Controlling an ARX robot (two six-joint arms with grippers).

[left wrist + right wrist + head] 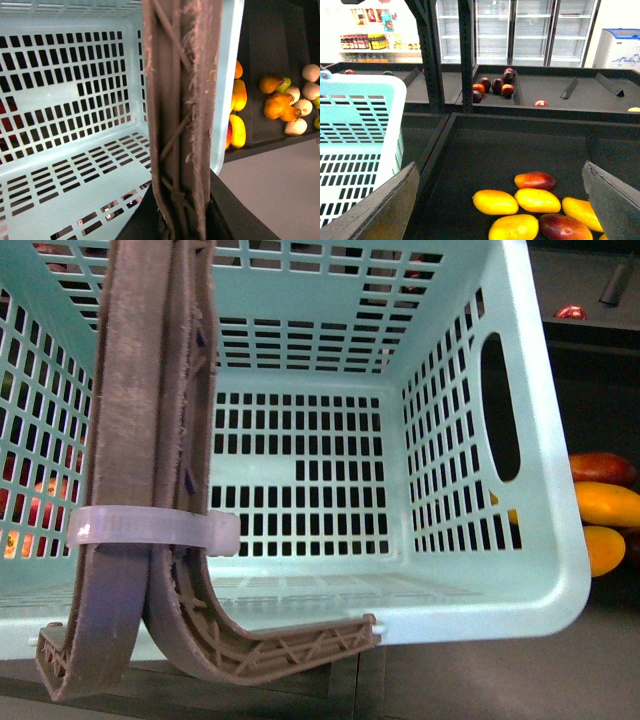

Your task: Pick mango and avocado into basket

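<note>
Right wrist view: right hand (499,167), fingers wide apart, hangs over a smooth yellow mango (495,201) in the roomy dark bin (485,145). Left hand (182,215) clamps the handles (180,100) of the teal basket (540,390), left of the bin.

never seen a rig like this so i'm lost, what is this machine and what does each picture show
It is a robot with two arms, each ending in a claw. One camera sits on its body, one on each wrist. The body camera looks into an empty teal basket. The left wrist camera shows the left claw closed around its brown handles. The right wrist camera shows the right claw open, holding nothing, above a dark bin of yellow mangoes and red-blushed ones. I cannot make out an avocado.
</note>
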